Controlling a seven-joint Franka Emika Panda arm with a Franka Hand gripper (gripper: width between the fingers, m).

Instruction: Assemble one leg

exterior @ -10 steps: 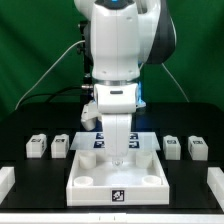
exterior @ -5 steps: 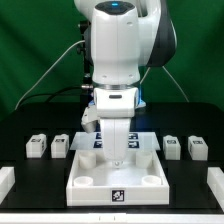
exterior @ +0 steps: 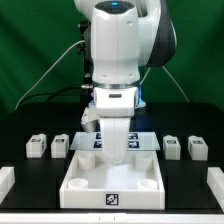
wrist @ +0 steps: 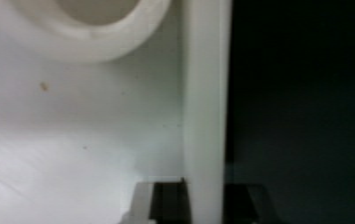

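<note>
Legs are sitting on the black table (exterior: 30, 170), four in all and none held. Two are on the exterior view's left: the outer leg (exterior: 37, 147) and the inner one (exterior: 61, 145). Two more are on the exterior view's right, at (exterior: 171, 146) and (exterior: 197, 148). They are lining up in one row, two either side of the tray and apart from it, each standing alone.

One white square tray (exterior: 85, 196) with a raised rim is lying in the middle, near the front. One black-and-white tag (exterior: 112, 198) is showing on its front wall. Two round sockets are showing in its near corners, at (exterior: 82, 181) and (exterior: 150, 181).

One white robot arm (exterior: 115, 50) is hanging straight down over the tray. Its gripper (exterior: 118, 159) is reaching down astride the rim, toward the back of the tray. The fingers are standing nearly closed, most likely touching the rim wall between them.

One marker board (exterior: 94, 141) is lying flat behind the tray, partly hidden by the gripper.

Two more white parts are poking in at the frame edges, one at the exterior view's left (exterior: 5, 182) and one at the right (exterior: 216, 180), both cut off.

The wrist view is showing, blurred, the tray floor (wrist: 85, 130), one round socket (wrist: 94, 20), the rim wall (wrist: 206, 100) and the black table (wrist: 307, 110) beyond it.
</note>
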